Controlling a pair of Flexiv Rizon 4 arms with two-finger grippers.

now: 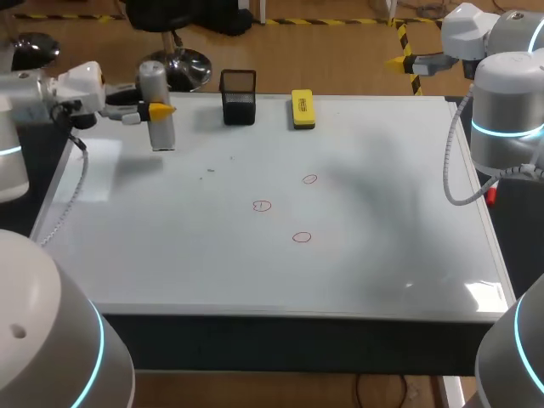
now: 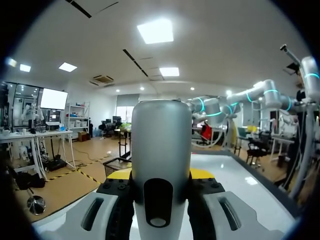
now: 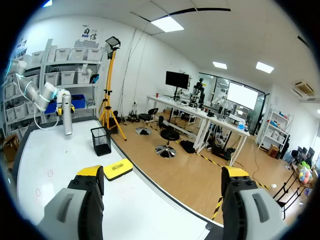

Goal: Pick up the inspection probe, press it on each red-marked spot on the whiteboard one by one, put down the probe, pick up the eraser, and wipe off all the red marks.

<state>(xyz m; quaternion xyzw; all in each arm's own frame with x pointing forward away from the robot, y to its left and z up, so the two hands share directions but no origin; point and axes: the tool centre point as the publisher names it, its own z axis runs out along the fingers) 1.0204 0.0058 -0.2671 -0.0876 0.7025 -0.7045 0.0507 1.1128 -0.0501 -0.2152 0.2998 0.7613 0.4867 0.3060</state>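
Inspection probe (image 1: 161,132): upright in air, left of black mesh cup (image 1: 238,96), left tool (image 1: 157,110) clenched on it. Red marks (image 1: 262,206) in front of cup, small. Risk: probe slips or tilts when pushed down, misses mark or smears it. Right tool (image 3: 162,172) released, far right of cup.

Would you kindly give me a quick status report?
Left claw shut on probe, upright. Right claw open, empty. Three red marks unwiped, nothing blocking them.
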